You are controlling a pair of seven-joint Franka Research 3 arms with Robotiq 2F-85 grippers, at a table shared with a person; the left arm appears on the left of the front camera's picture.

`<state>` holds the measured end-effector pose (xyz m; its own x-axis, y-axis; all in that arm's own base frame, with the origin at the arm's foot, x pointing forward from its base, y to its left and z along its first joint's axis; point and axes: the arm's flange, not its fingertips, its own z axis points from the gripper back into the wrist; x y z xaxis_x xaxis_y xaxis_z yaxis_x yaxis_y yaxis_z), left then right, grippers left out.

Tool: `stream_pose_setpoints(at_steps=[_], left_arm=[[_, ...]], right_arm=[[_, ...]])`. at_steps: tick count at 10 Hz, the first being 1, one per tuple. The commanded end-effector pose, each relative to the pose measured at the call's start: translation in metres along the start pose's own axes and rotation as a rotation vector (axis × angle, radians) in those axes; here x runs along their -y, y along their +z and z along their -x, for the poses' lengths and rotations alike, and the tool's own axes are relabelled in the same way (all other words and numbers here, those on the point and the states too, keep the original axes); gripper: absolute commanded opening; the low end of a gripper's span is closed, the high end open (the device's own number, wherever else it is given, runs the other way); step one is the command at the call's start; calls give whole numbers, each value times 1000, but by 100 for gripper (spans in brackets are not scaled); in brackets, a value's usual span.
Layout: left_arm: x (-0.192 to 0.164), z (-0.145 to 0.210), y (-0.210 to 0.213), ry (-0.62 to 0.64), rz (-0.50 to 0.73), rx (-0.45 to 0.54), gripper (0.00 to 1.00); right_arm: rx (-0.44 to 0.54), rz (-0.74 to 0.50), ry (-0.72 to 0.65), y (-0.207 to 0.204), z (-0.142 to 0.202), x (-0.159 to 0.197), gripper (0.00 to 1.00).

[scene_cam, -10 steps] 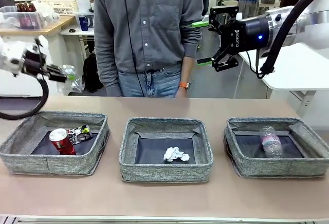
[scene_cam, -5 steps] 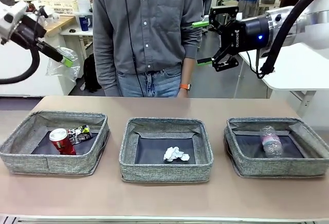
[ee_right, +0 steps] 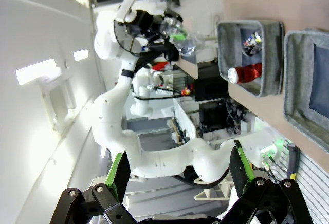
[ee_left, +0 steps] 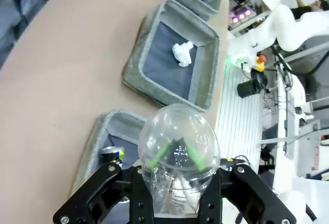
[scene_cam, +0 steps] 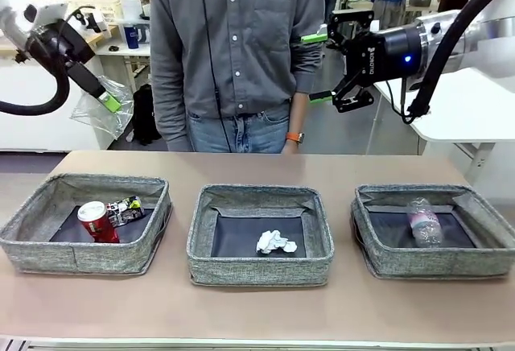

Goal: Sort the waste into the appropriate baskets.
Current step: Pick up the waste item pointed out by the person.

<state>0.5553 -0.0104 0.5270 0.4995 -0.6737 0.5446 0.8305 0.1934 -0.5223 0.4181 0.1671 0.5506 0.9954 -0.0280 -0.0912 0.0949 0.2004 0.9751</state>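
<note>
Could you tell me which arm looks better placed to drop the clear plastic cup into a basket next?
Left, probably: its left gripper is already shut on the clear plastic cup, raised above the table's left end, while the right gripper hangs open, holding nothing.

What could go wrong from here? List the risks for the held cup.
1. The left tool is shut on the clear plastic cup, high above the table; thin plastic could buckle and slip out.
2. The cup hangs over the left basket holding the red can, while the plastic bottle lies in the right basket; released here, it lands missorted.
</note>
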Motion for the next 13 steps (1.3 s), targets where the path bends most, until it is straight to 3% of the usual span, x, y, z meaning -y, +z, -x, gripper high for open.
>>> stream_pose_setpoints(at_steps=[1, 2, 3, 4, 6, 9, 13], left_arm=[[2, 3, 4, 2, -56, 19, 0], [2, 3, 4, 2, -56, 19, 0], [-2, 1, 5, 3, -25, 9, 7], [26, -26, 3, 101, -13, -53, 7], [92, -85, 0, 263, -123, -203, 7], [138, -151, -42, 403, -250, -435, 7], [176, -245, -88, 561, -388, -435, 7]], right_arm=[[5, -21, 12, -1, 0, 0, 100], [5, -21, 12, -1, 0, 0, 100], [0, 0, 0, 0, 0, 0, 100], [83, 93, 53, 26, 9, -20, 100], [124, 227, 109, 68, 13, -16, 100], [141, 256, 140, 123, 32, 12, 100], [212, 156, 219, 187, 57, 54, 100]])
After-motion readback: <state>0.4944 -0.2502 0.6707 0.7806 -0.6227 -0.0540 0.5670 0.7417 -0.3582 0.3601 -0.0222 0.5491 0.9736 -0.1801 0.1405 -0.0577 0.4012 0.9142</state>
